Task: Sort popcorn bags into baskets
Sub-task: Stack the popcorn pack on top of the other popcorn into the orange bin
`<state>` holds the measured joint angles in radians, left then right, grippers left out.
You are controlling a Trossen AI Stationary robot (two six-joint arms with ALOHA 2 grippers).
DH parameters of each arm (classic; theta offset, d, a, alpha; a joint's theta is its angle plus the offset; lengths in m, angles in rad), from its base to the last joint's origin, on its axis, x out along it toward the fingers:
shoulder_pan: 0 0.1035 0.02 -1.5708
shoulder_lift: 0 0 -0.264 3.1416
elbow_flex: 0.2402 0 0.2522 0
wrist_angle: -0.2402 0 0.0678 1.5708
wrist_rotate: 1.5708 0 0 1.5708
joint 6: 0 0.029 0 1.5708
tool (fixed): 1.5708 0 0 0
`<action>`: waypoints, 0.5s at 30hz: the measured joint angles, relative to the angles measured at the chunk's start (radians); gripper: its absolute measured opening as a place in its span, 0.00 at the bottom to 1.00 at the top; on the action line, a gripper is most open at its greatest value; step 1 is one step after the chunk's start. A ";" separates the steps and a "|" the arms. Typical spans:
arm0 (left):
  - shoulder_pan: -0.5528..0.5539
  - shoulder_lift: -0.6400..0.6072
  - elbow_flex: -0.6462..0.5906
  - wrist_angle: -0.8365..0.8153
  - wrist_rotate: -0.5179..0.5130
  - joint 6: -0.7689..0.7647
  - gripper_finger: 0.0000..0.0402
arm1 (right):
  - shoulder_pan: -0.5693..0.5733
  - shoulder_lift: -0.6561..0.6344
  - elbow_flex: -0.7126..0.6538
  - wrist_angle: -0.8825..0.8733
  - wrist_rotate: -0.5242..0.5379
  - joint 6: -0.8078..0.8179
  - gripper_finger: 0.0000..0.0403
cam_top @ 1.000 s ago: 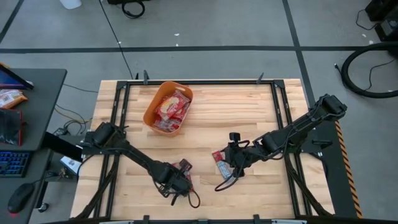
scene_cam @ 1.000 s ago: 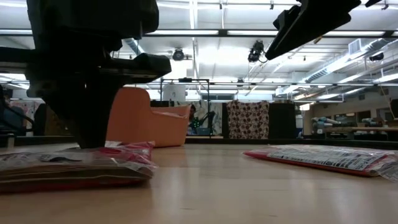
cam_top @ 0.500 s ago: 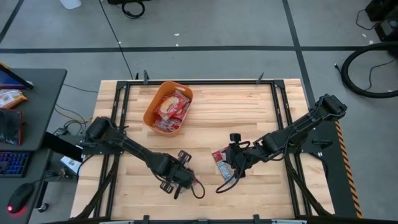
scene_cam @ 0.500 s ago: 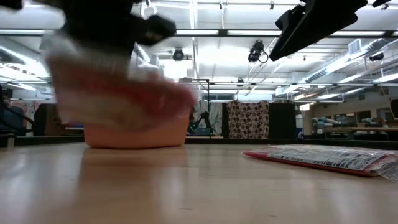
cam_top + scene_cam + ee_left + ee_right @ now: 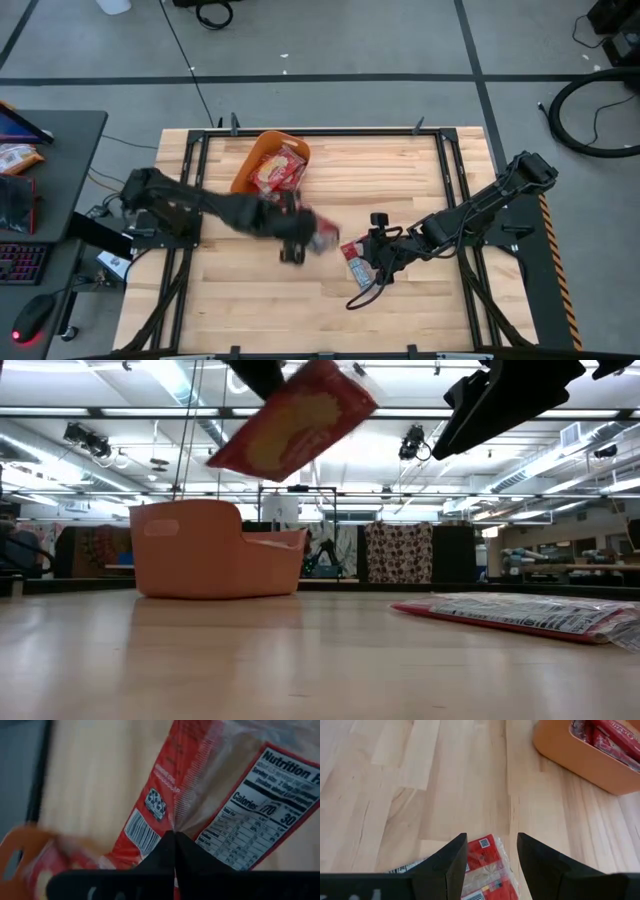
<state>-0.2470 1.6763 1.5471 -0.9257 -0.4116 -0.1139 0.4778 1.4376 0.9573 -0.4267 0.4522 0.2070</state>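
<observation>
Step in hand, as I judge: you carry one bag to basket. Left gripper point(image 5: 305, 236) closed tight on carried popcorn bag point(image 5: 295, 418), bag in air, tilted, near middle of table point(image 5: 400, 170), not yet over orange basket point(image 5: 243, 176). Basket already holds several packets. Right gripper point(image 5: 487, 865) waits with fingers apart, above second bag point(image 5: 485, 862) lying flat on wood. Next move: bring left bag over basket opening, then release. Second bag remains after.

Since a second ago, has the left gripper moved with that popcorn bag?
Yes. The left gripper, shut on a popcorn bag, has risen off the table and swung from the near edge toward the orange basket.
</observation>
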 joint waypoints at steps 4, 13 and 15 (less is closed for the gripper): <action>0.132 -0.044 0.003 -0.050 -0.003 -0.186 0.00 | 0.000 0.000 0.000 0.010 0.002 0.000 0.44; 0.447 -0.040 -0.035 -0.174 0.119 -0.248 0.00 | 0.000 0.000 0.000 0.015 0.002 -0.009 0.44; 0.514 -0.041 -0.060 -0.159 0.149 -0.222 0.00 | 0.000 0.000 0.000 0.022 0.002 -0.018 0.44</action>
<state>0.2668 1.6352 1.4871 -1.0844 -0.2626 -0.3362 0.4778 1.4376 0.9573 -0.4048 0.4541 0.1890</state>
